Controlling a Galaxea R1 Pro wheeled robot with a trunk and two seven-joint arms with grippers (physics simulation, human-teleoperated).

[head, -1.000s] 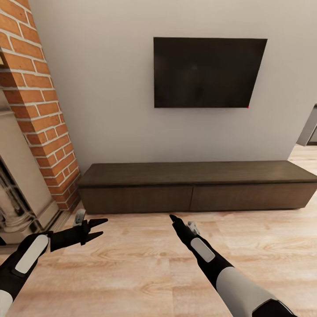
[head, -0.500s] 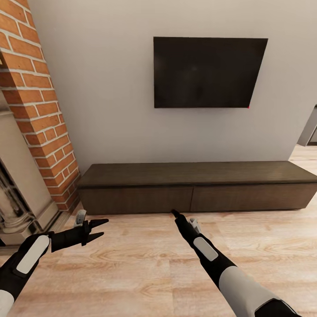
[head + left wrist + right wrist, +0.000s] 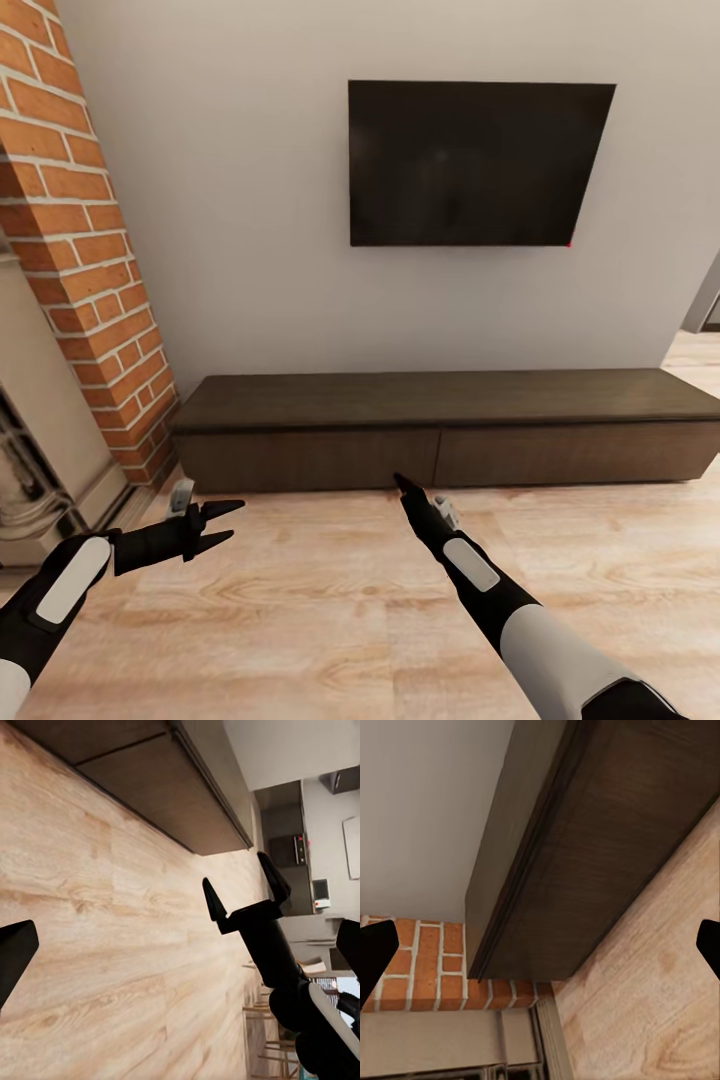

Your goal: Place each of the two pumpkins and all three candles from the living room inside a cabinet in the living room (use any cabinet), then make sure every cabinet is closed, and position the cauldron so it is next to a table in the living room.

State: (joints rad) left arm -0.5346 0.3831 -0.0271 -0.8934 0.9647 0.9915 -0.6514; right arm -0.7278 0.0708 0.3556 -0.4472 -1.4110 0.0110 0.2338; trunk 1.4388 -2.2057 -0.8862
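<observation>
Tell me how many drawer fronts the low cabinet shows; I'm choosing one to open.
2. The cabinet has a left drawer front beside the brick fireplace and a right drawer front under the TV's right side. Both look shut.

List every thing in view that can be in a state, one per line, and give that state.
cabinet: both drawer fronts shut, top bare
television: screen dark, off
left gripper: jaws open, holding nothing, above the floor
right gripper: jaws open, holding nothing, pointed at the cabinet's front
</observation>
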